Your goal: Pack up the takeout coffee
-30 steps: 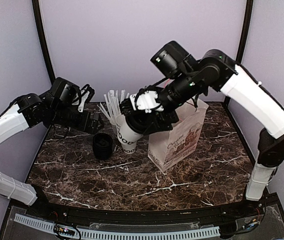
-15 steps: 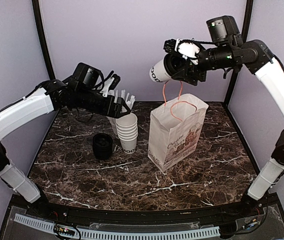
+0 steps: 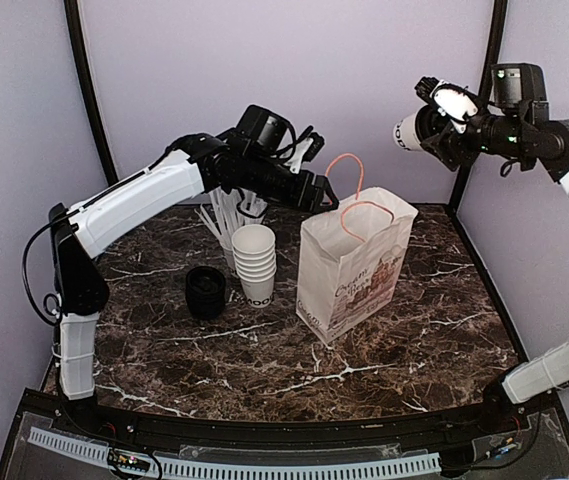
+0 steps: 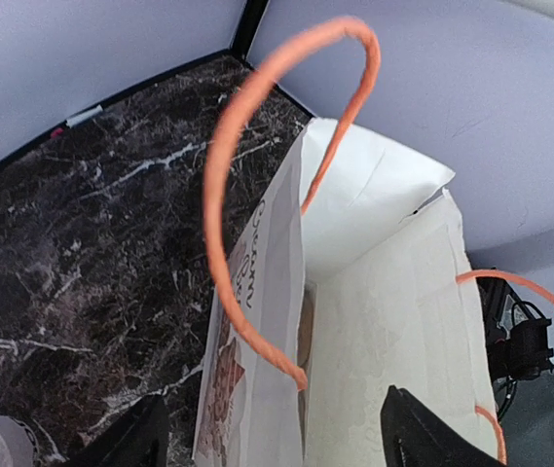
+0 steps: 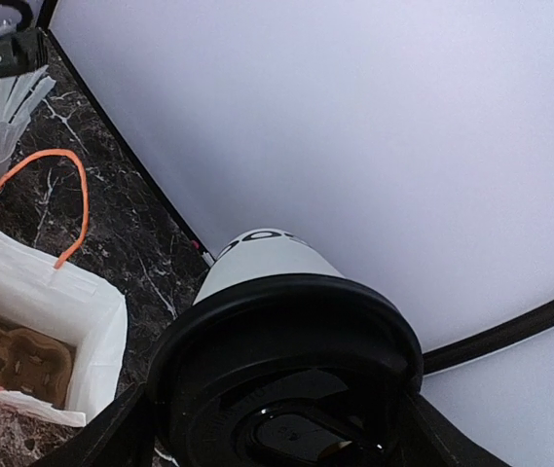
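The takeout coffee (image 3: pixel 406 132), a white paper cup with black lettering and a black lid (image 5: pixel 286 350), is held on its side high at the back right, above and to the right of the bag. My right gripper (image 3: pixel 424 127) is shut on it, one finger on each side of the lid. The white paper bag (image 3: pixel 354 265) with orange handles (image 4: pixel 257 195) stands open at mid-table. My left gripper (image 3: pixel 321 196) hovers at the bag's upper left edge, open. In the left wrist view its fingers (image 4: pixel 135 438) straddle the bag's near wall (image 4: pixel 267 321) without touching it.
A brown cardboard carrier (image 5: pixel 9 352) lies inside the bag. Left of the bag stand a stack of lidless white cups (image 3: pixel 254 262), a cup of white straws (image 3: pixel 226 212) behind it, and a stack of black lids (image 3: pixel 205 292). Purple walls close in the back and sides.
The right arm lifted the takeout coffee from beside the cup stack up and far to the right. The left arm swung right to the bag's edge, its jaws narrowing slightly.
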### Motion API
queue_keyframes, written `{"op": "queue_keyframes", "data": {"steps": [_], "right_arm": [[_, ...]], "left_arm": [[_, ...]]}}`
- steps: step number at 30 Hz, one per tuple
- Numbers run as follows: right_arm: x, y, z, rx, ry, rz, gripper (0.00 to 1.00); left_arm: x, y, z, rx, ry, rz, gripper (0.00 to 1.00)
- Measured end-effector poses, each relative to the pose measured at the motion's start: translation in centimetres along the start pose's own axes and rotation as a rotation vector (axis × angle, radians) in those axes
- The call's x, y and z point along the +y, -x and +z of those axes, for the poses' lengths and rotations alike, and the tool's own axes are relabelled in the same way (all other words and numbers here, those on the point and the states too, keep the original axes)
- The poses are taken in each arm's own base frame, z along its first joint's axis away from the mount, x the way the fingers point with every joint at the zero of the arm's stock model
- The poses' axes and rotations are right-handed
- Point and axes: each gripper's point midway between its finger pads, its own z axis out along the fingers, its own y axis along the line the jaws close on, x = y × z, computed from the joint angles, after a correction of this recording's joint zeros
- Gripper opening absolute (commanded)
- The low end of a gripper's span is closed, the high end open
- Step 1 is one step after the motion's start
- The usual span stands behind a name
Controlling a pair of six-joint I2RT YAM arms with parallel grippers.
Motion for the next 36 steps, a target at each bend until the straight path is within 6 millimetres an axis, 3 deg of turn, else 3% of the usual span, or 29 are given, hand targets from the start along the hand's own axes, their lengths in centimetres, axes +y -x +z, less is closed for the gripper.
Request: {"op": "queue_keyframes", "data": {"steps": [6,8,11,15,23,29,36], "right_arm": [[0.1,-1.3,-1.0,0.008,-0.015,0.033,0.77],[0.6,-1.4,-0.9,0.004,0.008,0.045,0.77],[1.8,-0.9,-0.9,-0.027,0.07,0.056,0.77],[3.7,-0.2,-1.5,-0.078,0.178,0.061,0.77],[7.3,0.5,-4.3,-0.147,0.364,0.032,0.76],[12.1,1.1,-6.2,-0.184,0.546,-0.044,0.76],[17.1,1.3,-5.8,-0.166,0.717,-0.124,0.76]], "left_arm": [[-0.2,-2.6,2.0,0.087,-0.012,0.005,0.59],[-0.3,-2.6,2.0,0.088,-0.015,0.01,0.47],[-0.5,-2.6,1.9,0.091,-0.022,0.019,0.2],[-0.6,-2.9,1.9,0.104,-0.029,0.03,0.01],[-1.1,-3.5,1.3,0.135,-0.022,0.075,0.0],[-2.0,-4.9,0.5,0.185,0.006,0.122,0.0],[-3.9,-6.6,-2.7,0.234,0.026,0.189,0.0]]}}
